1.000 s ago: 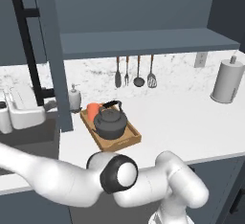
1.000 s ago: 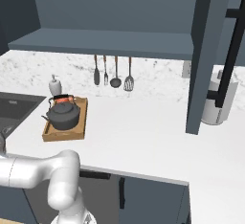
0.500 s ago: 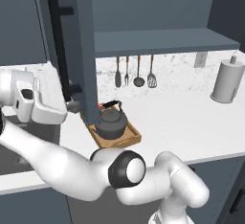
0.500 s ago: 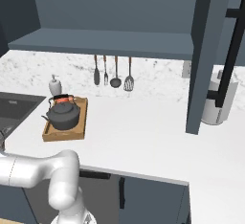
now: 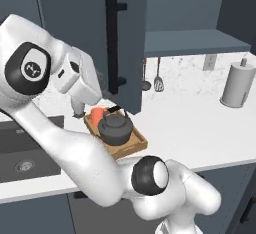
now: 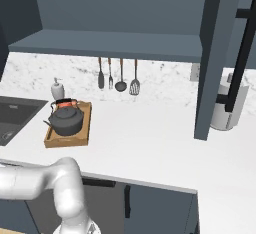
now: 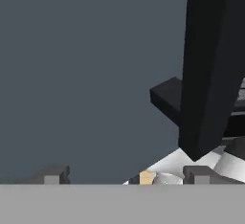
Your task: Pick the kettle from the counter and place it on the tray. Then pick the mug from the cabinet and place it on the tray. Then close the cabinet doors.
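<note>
White marble-speckled table [image 6: 150, 143] ran under a slate blue-grey wall cabinet [image 6: 110, 45], with utensils [image 6: 120, 75] hanging on the backsplash. The wooden tray [image 6: 82, 128] sat near the table's left end by the sink [image 6: 15, 118], carrying the kettle [image 6: 66, 119] and the orange mug [image 5: 96, 114] right behind it. Hand view was up against the left cabinet door [image 7: 86, 74] and its black bar handle [image 7: 210, 65], pincer [image 7: 125, 174] spread wide, holding nothing. Right base view showed the right door [image 6: 212, 53] swung open beside the paper towel roll [image 6: 227, 110].

Flat slate blue-grey cabinet door [image 7: 86, 74] close up across most of view, black bar handle [image 7: 213, 60] standing off it at right w/ short black mount, two dark fingertips [image 7: 55, 175] set wide apart at bottom, bit of white counter [image 7: 179, 163] betw. them
</note>
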